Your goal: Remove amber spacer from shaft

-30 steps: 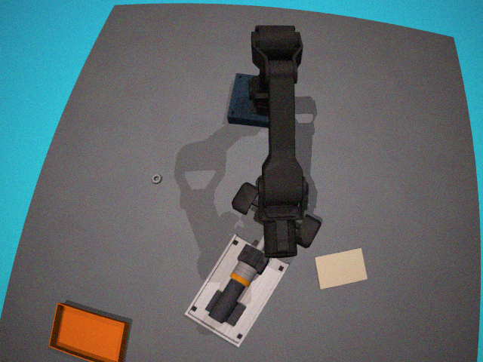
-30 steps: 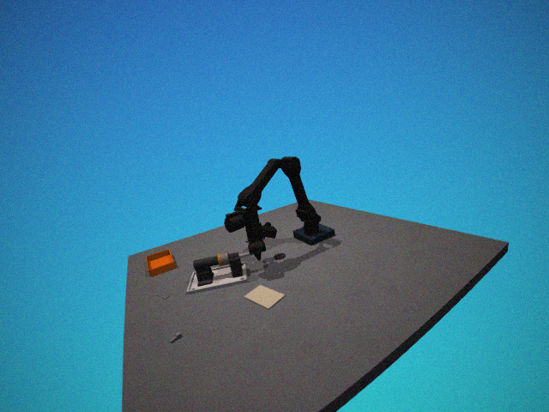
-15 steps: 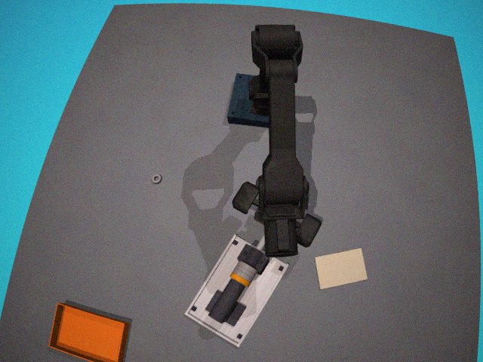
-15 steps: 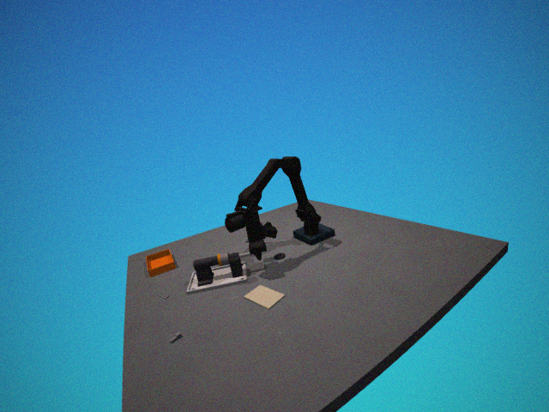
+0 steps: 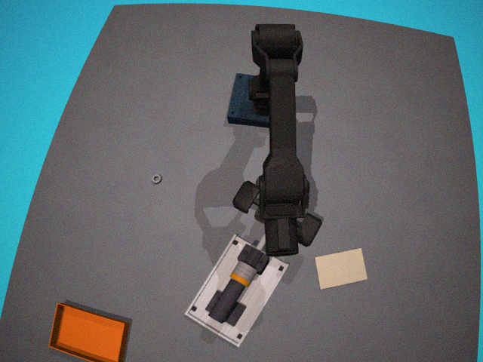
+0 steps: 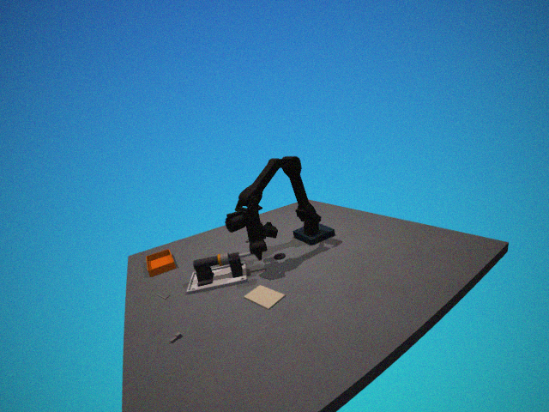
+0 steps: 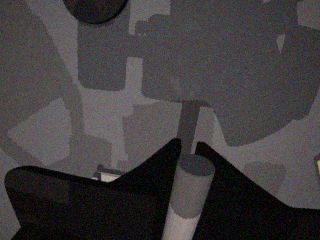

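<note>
The big dark housing block (image 5: 226, 302) (image 6: 203, 275) stands on the white base plate (image 5: 269, 282) (image 6: 226, 282). The amber spacer (image 5: 240, 278) (image 6: 219, 259) sits against the housing's end, in line with the shaft. Grey spacers (image 5: 245, 270) (image 6: 224, 258) sit between it and the dark end bracket (image 5: 253, 259) (image 6: 236, 264). The pale shaft (image 5: 262, 242) (image 6: 244, 254) (image 7: 192, 187) sticks out beyond the bracket. My gripper (image 6: 258, 256) (image 7: 187, 147) is shut on the shaft's outer end. In the top view the arm hides the fingertips. No amber spacer shows on the table.
An orange tray (image 5: 89, 331) (image 6: 160, 262) lies beyond the housing end. A cream card (image 5: 341, 268) (image 6: 265, 296) lies beside the plate. A small grey ring (image 5: 156, 179) and a dark disc (image 6: 279, 256) (image 7: 95, 7) lie on the table. A small grey piece (image 6: 176, 337) lies nearer the exterior camera.
</note>
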